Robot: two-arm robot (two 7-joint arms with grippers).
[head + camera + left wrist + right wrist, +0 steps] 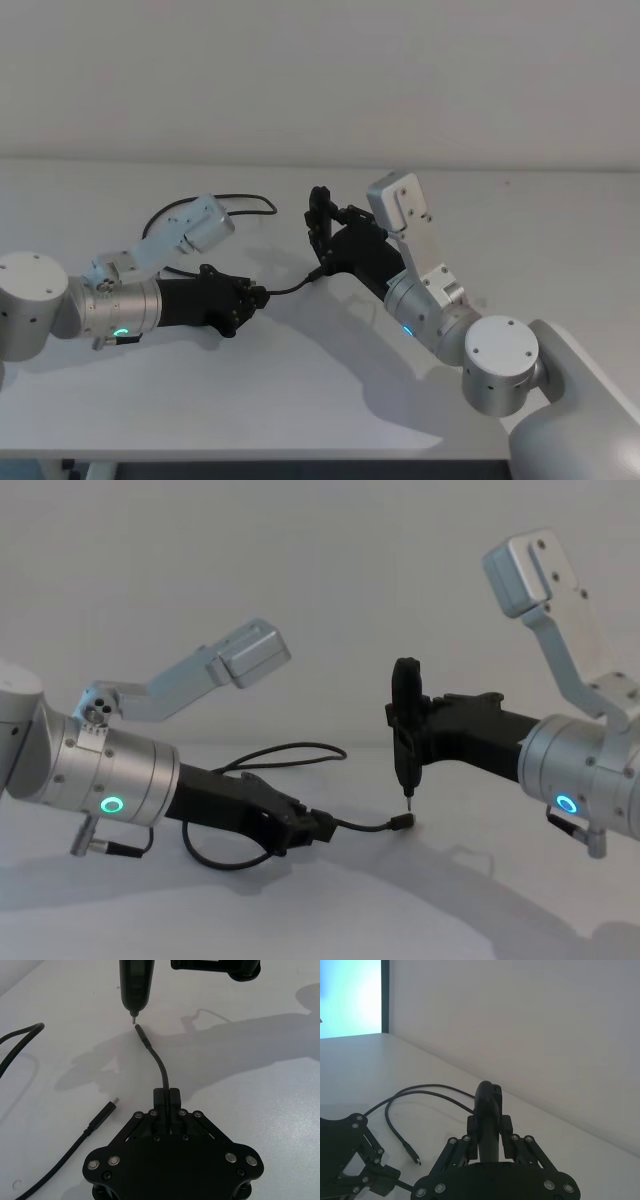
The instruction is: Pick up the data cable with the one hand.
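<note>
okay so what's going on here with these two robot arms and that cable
The left gripper, the one with the green ring light, is shut on the data cable near one plug end, holding that end just above the white table. The rest of the cable loops back on the table behind it, with its other plug lying loose. The right gripper holds a black pin-tipped tool upright, with its tip right next to the held plug; whether they touch is unclear.

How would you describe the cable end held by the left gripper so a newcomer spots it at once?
Start at the left gripper, low over the white table, its jaws shut on the data cable. The short black stub curves out to a plug beneath the right gripper's pin-tipped tool, unlike the loose plug lying flat.
</note>
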